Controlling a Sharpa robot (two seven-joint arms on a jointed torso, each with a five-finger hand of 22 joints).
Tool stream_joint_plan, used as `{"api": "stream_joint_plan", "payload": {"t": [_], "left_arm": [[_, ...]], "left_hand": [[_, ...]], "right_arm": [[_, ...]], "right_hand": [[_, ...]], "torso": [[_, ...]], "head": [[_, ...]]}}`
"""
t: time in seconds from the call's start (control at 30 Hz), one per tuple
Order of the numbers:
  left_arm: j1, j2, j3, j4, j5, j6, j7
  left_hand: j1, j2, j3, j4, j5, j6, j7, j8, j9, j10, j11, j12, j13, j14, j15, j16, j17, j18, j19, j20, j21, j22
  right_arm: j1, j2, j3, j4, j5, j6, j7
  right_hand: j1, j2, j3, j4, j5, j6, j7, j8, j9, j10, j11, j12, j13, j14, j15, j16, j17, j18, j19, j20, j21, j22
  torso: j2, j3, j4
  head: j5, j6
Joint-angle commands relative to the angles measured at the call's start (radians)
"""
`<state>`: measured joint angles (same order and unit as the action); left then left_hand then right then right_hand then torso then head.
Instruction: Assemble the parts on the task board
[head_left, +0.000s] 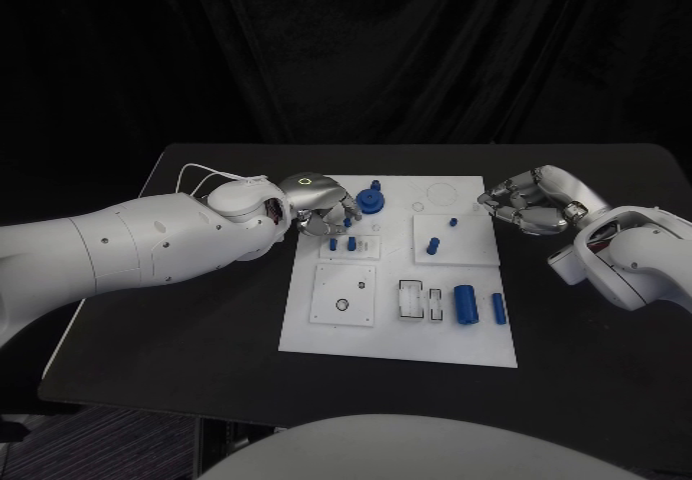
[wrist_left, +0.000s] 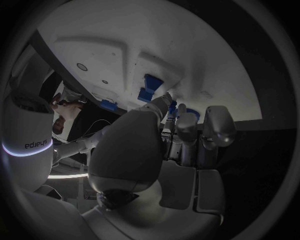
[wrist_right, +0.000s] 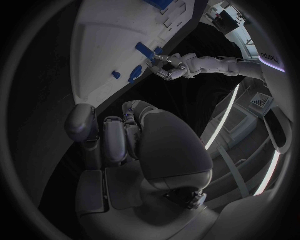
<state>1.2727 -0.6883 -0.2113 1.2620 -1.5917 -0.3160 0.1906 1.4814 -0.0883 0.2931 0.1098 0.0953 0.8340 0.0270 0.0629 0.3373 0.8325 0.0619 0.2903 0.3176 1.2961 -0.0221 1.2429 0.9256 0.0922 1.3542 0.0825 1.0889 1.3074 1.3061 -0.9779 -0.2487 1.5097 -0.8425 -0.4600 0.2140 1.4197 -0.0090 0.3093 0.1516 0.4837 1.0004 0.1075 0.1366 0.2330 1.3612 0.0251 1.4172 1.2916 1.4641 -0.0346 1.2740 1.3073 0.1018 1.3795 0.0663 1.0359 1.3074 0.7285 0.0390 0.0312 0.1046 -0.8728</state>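
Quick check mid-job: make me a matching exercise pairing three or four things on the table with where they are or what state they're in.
Things:
1. left hand
2. right hand
3. large blue cylinder
4. task board

Places or states:
A. lying near the board's near right corner
B. off the board's far right edge, fingers curled, holding nothing
C. over the board's far left corner
D. white, mid-table

Pairs: 1-C, 2-B, 3-A, 4-D

A robotics lab: black-draped backdrop, black table (head_left: 202, 330), white task board (head_left: 397, 340) of blue parts (head_left: 466, 303).
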Motion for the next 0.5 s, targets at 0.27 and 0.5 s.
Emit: {"api": "stream_joint_plan", "payload": {"t": [0.27, 0.5], "left_arm": [[-0.002, -0.006, 0.001, 0.002, -0.002, -0.028, -0.02], [-0.002, -0.028, 0.001, 0.008, -0.002, -0.121, -0.027]], "left_hand": [[-0.007, -0.002, -0.027, -0.002, -0.009, -0.066, -0.018, -0.001, -0.021, -0.055, 0.008, 0.003, 0.009, -0.011, 0.005, 0.001, -0.006, 0.011, -0.009, 0.007, -0.025, 0.119], [-0.005, -0.002, -0.033, -0.004, -0.008, -0.075, -0.023, 0.001, -0.024, -0.053, 0.007, 0.014, 0.016, -0.005, 0.004, 0.008, 0.004, 0.009, -0.001, 0.007, -0.014, 0.123]], "right_arm": [[-0.003, -0.004, 0.001, 0.004, -0.003, 0.004, -0.015], [-0.003, -0.007, 0.001, 0.007, -0.003, -0.001, -0.012]], "right_hand": [[-0.007, 0.0, 0.006, 0.002, 0.006, 0.005, 0.002, 0.005, 0.002, -0.008, 0.002, -0.006, -0.001, 0.016, -0.007, -0.005, 0.017, 0.009, -0.004, -0.001, -0.004, 0.039], [-0.007, 0.0, 0.006, 0.002, 0.006, 0.005, 0.002, 0.005, 0.002, -0.008, 0.002, -0.006, -0.001, 0.016, -0.007, -0.005, 0.017, 0.009, -0.004, -0.001, -0.004, 0.039]], "torso": [[0.0, 0.0002, 0.0], [0.0, 0.0, 0.0001]], "head": [[0.0, 0.0], [-0.007, 0.0]]}}
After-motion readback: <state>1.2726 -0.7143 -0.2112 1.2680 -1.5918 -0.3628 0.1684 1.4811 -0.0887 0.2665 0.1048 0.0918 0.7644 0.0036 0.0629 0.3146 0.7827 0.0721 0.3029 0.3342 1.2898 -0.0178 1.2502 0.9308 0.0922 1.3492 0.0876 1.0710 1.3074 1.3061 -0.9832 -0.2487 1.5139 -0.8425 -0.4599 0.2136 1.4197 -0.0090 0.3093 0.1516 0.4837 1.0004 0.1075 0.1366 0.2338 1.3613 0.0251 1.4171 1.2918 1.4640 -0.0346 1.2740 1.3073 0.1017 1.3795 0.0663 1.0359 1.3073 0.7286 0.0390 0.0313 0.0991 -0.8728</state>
